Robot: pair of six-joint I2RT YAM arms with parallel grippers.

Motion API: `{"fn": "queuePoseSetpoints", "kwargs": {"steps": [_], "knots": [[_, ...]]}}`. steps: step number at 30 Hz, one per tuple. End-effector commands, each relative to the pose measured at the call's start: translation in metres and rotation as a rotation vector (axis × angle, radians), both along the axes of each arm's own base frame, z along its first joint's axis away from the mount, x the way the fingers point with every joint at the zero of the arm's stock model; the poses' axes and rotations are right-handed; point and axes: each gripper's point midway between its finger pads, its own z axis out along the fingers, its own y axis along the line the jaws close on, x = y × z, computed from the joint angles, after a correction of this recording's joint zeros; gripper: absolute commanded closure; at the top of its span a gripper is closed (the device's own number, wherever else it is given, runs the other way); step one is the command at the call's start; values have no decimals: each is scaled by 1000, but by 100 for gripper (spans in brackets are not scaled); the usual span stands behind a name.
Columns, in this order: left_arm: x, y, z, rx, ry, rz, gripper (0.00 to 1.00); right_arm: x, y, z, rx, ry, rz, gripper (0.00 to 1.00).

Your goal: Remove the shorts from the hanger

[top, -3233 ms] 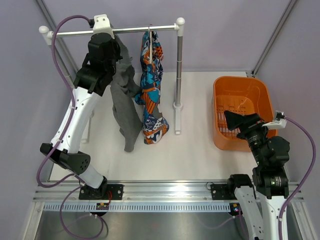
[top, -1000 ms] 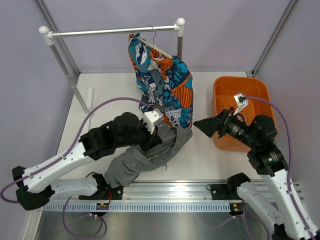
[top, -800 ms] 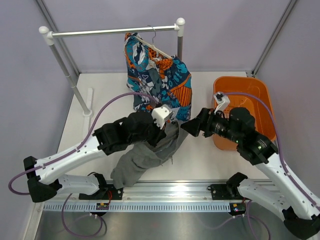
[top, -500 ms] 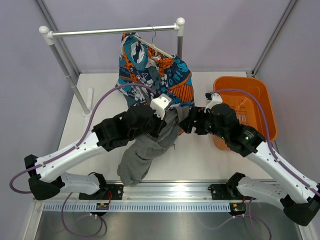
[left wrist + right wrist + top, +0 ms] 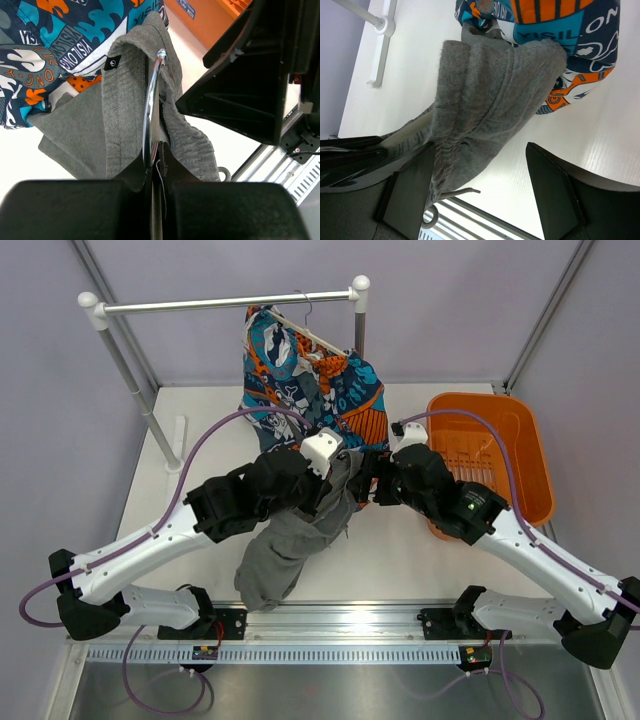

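Note:
The printed shorts [image 5: 312,390] hang from the cream hanger [image 5: 312,337] on the rail, spread wide; they also show in the left wrist view [image 5: 47,45] and the right wrist view [image 5: 582,35]. My left gripper [image 5: 333,483] is shut on the metal wire hook [image 5: 152,100] of a second hanger, which carries a grey garment [image 5: 290,545] with a drawstring waist. It hangs just in front of the printed shorts. My right gripper [image 5: 480,190] is open, and the grey garment's waistband [image 5: 485,95] reaches between its fingers, against the left one.
An orange basket [image 5: 483,400] stands at the right. The clothes rail [image 5: 200,305] crosses the back on its posts [image 5: 358,335], with a foot on the table [image 5: 382,25]. The two wrists sit close together mid-table.
My right arm has swung left from the basket up to the grey garment. My left gripper lowered the grey garment and kept hold. The printed shorts spread out wider.

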Motion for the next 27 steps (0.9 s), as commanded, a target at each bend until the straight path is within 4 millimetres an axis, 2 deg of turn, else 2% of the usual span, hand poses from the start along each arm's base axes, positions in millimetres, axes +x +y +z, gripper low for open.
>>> {"fn": "queuePoseSetpoints", "kwargs": {"steps": [1,11,13,17,24,27], "knots": [[8,-4,30,-89,-69,25,100,6,2,29,31,-67,-37,19],[10,-1,30,-74,-82,33,100,-3,2,45,52,-102,-24,18],[9,0,32,-79,-83,30,100,-1,-1,39,11,-86,-40,18],[6,-2,33,-85,-76,12,100,5,6,24,-22,-56,-42,19],[1,-1,29,-83,-64,-7,100,17,9,24,-51,-62,-80,26],[0,2,26,-74,-61,-6,100,21,9,23,-63,-58,-96,34]]}}
